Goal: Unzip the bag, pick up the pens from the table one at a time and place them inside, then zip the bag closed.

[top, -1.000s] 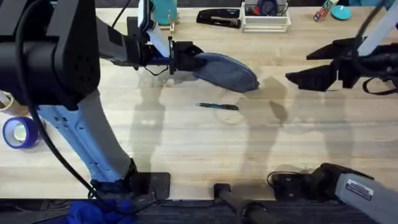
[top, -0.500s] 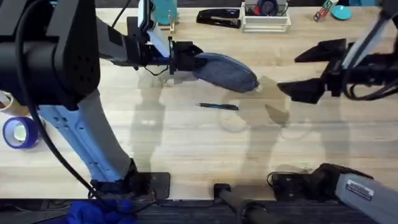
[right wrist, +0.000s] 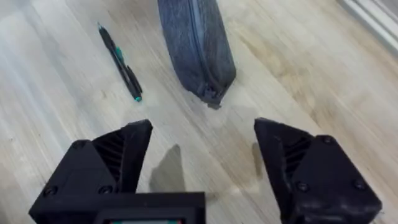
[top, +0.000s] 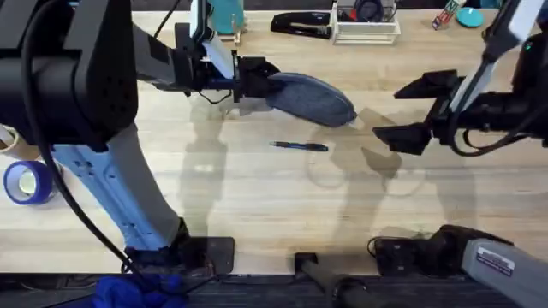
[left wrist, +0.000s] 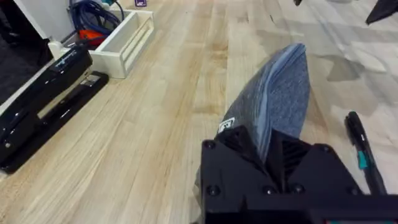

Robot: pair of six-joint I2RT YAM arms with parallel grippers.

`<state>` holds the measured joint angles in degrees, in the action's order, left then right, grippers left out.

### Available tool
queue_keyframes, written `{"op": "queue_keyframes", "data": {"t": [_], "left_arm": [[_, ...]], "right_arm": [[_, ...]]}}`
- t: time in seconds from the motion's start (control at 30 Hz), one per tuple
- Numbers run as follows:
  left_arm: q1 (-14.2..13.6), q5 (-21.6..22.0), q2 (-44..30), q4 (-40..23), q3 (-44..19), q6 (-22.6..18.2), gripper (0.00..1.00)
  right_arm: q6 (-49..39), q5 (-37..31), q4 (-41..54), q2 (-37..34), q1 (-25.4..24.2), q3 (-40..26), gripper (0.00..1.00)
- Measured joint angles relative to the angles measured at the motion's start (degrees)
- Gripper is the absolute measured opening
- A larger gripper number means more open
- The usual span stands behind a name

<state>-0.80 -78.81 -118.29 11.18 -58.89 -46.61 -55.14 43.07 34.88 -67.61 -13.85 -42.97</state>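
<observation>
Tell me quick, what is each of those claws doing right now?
Left gripper: shut on one end of the bag.
Right gripper: open, holding nothing, above the table near the bag's other end.

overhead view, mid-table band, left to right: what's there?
Blue tape roll → left gripper, shut on the bag's end → bag → right gripper, open and off the bag. The pen lies on the table just below the bag.
</observation>
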Motion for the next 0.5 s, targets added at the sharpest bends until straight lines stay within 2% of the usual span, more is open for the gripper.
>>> {"op": "queue_keyframes", "data": {"t": [0.23,0.5], "left_arm": [[0.0,0.0,0.0,0.0,0.0,0.0,0.042],[0.0,0.0,0.0,0.0,0.0,0.0,0.043]], "right_arm": [[-0.7,0.0,-3.8,0.0,1.8,2.7,0.997],[-8.0,0.0,-7.1,0.0,3.9,6.9,0.997]]}}
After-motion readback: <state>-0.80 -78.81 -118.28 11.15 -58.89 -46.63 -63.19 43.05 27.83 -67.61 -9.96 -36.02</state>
